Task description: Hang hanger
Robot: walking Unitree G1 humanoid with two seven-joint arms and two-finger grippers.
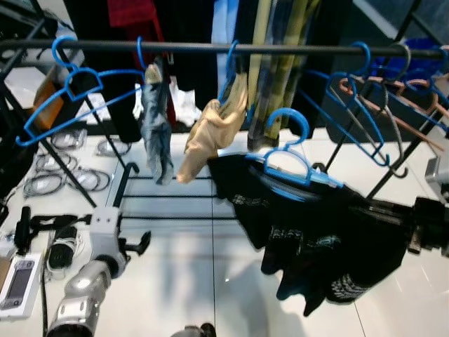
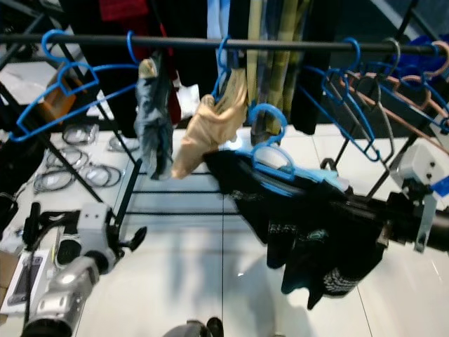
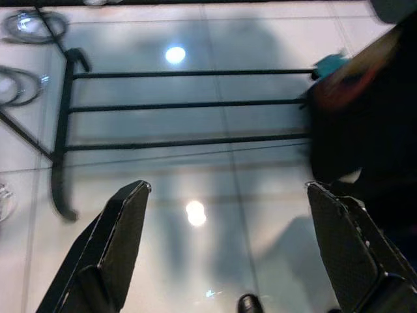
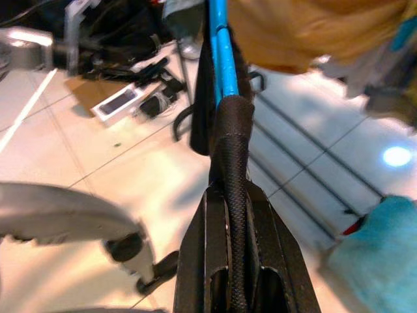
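A long black rail (image 1: 210,48) runs across the top of the clothes rack, above a shiny white floor (image 1: 196,281). It is the place where clothes go, so many things already hang from it: empty blue hangers (image 1: 77,88), a grey cloth (image 1: 156,133) and a tan cloth (image 1: 210,133).

Below the rail and a bit to the right, a black shirt (image 1: 316,239) droops down in folds. It sits on a blue hanger (image 1: 291,165), and that is the hanger to be hung. Its hook (image 1: 287,123) points up but is not over the rail yet. It is still lower than the rail, in the gap between the tan cloth and the hangers on the right.

The right gripper (image 4: 228,150) is shut tight on the blue hanger, pinching its thin arm so the heavy shirt does not slip off. It holds the hanger from the side, which keeps the hook free to catch the rail. The next move probably needs a lift up and over.

The left gripper (image 3: 228,248) is down low over the floor, wide open and holding nothing. It is moving.

Small things lie on the floor at the left: coiled cables (image 1: 49,182) and a white device (image 1: 19,281).
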